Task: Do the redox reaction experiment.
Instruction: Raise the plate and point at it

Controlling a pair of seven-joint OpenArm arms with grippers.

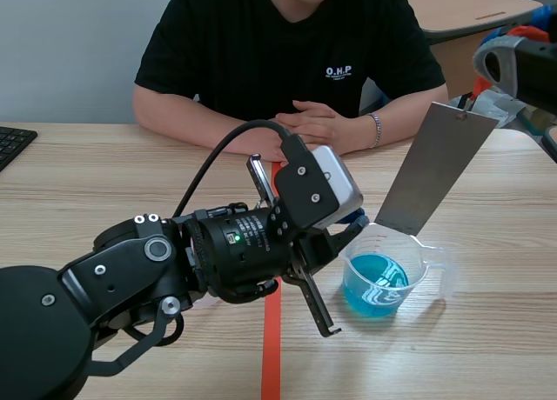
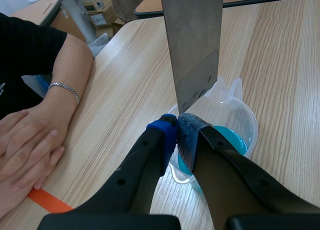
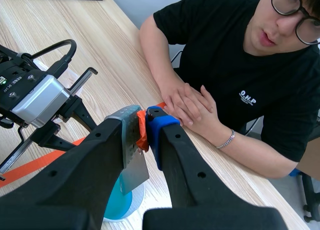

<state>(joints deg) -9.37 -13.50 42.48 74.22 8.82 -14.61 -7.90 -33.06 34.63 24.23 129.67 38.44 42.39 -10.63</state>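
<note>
A clear plastic beaker (image 1: pixel 409 265) with blue liquid (image 1: pixel 376 284) stands on the table right of the middle. My left gripper (image 2: pixel 177 135) is shut on nothing at its rim, the blue pads together. The right gripper (image 3: pixel 142 125) is raised at the right and is shut on the top of a grey metal sheet (image 1: pixel 432 167). The sheet slants down, and its lower end hangs at the beaker's mouth, just above my left fingers. In the right wrist view the sheet (image 3: pixel 132 162) hangs over the beaker (image 3: pixel 117 202).
A person sits across the table with folded hands (image 1: pixel 315 122) resting close behind the beaker. A keyboard (image 1: pixel 13 143) lies at the far left. The left arm's body (image 1: pixel 130 278) fills the near left of the table.
</note>
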